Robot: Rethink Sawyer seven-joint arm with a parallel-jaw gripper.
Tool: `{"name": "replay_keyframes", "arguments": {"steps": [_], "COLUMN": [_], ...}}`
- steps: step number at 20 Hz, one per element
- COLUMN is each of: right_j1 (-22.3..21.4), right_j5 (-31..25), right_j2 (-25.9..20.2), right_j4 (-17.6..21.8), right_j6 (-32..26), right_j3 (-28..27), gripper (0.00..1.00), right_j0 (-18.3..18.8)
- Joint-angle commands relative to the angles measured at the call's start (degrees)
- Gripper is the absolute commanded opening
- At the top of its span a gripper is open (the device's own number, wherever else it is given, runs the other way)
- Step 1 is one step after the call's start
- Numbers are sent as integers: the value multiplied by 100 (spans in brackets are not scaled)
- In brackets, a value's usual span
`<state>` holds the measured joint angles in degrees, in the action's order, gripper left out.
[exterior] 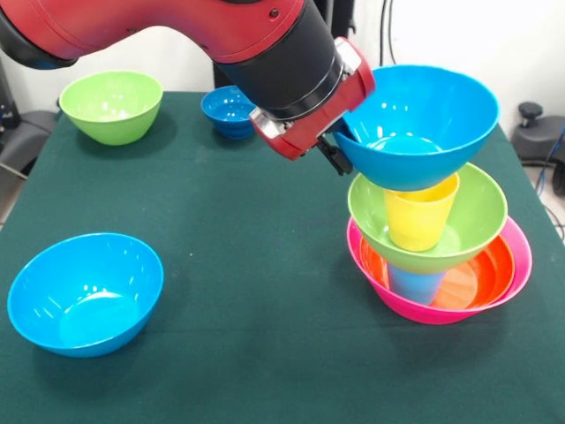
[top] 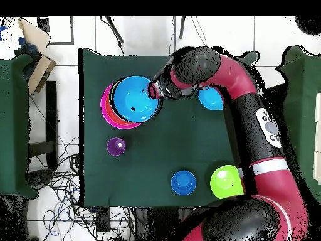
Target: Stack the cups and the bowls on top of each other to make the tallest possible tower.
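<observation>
Glossy, light and slippery, the bright blue bowl (exterior: 415, 124) held over the yellow cup (exterior: 420, 216) atop the tower (exterior: 439, 265), at three o'clock on the surface (exterior: 265, 265), is best gripped by its thin rim, where the pincer (exterior: 338, 152) is clamped. Counted: two bright blue bowls, two lime green, one pink, one orange, one small dark-blue; three cups.

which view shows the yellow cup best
The front view: the yellow cup stands upright in the lime green bowl, under the top blue bowl. From overhead that blue bowl hides the cup entirely.
</observation>
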<state>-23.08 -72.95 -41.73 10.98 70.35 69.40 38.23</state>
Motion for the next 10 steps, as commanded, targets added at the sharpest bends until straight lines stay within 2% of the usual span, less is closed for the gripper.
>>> {"name": "replay_keyframes", "arguments": {"steps": [1,10], "right_j1": [221,340], "right_j5": [197,215], "right_j2": [290,291], "right_j4": [240,227], "right_j6": [131,210], "right_j3": [-22,-208], "gripper": [0,0], "right_j0": [-269,-407]}}
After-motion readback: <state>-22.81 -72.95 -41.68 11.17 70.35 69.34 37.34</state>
